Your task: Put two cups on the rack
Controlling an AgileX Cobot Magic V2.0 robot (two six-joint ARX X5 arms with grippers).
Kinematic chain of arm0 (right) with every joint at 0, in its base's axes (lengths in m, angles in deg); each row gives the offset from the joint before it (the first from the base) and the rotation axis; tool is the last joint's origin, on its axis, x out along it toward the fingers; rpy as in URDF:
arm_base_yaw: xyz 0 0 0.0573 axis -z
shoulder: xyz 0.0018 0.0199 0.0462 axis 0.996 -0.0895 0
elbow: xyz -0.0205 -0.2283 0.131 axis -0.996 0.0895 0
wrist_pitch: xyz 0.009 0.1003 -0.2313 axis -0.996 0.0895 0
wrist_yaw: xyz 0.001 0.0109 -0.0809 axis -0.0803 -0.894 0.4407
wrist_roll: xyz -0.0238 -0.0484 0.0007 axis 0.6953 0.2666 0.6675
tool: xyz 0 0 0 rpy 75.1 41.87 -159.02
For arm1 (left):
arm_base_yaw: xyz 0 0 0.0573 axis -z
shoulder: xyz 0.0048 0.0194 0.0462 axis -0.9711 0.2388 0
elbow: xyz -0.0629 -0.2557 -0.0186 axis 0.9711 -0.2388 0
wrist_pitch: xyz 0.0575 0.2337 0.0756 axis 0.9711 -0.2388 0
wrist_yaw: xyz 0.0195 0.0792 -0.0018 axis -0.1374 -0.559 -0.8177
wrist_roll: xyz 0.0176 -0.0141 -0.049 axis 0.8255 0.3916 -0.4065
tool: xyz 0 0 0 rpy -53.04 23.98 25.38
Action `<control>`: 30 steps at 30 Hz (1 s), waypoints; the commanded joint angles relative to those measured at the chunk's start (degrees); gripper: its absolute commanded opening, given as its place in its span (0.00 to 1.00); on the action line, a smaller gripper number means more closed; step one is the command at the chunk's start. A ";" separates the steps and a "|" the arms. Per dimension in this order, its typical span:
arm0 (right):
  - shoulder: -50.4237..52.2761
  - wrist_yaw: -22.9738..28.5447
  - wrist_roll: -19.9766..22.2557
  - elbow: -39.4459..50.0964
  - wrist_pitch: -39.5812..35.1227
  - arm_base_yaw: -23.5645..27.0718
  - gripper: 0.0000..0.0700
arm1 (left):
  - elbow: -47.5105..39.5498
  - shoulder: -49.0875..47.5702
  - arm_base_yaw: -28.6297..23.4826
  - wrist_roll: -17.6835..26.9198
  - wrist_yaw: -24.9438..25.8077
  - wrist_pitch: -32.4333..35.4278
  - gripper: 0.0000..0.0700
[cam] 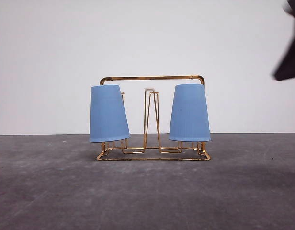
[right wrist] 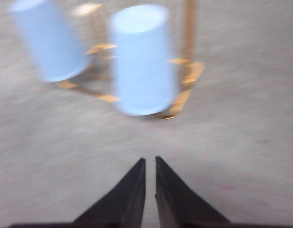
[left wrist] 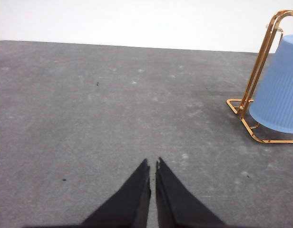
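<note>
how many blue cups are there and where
2. One cup sits upside down on the left end of the gold rack, tilted a little. The other cup sits upside down on the right end. No others visible.

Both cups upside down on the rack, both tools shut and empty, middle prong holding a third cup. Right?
Not quite. The front view shows the middle prong bare, between the left cup and right cup on the rack. The rest stands: left tool and right tool are shut, empty.

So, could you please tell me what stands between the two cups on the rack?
In the front view, one bare white-capped prong of the rack stands between the left cup and right cup.
</note>
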 commanded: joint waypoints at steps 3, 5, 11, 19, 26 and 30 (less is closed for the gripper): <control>9.01 0.71 4.24 7.82 -2.81 5.37 0.05 | -0.83 -0.02 -0.02 0.48 -0.13 0.85 0.00; 14.06 0.71 5.53 11.51 -3.90 8.47 0.05 | -0.83 -0.02 -0.02 0.48 -0.13 0.81 0.00; 26.33 0.62 5.04 20.80 -5.97 16.28 0.05 | -0.83 -0.02 -0.02 0.48 -0.17 0.81 0.00; 34.72 1.86 4.88 21.99 -2.38 19.77 0.05 | -0.83 0.00 -0.02 0.50 -0.17 0.85 0.00; 34.70 1.76 4.77 21.99 -2.62 19.85 0.05 | -0.81 -0.02 -0.02 0.50 -0.17 0.85 0.00; 34.70 1.76 4.77 21.99 -2.64 19.85 0.05 | -0.83 -0.02 -0.02 0.48 -0.17 0.83 0.00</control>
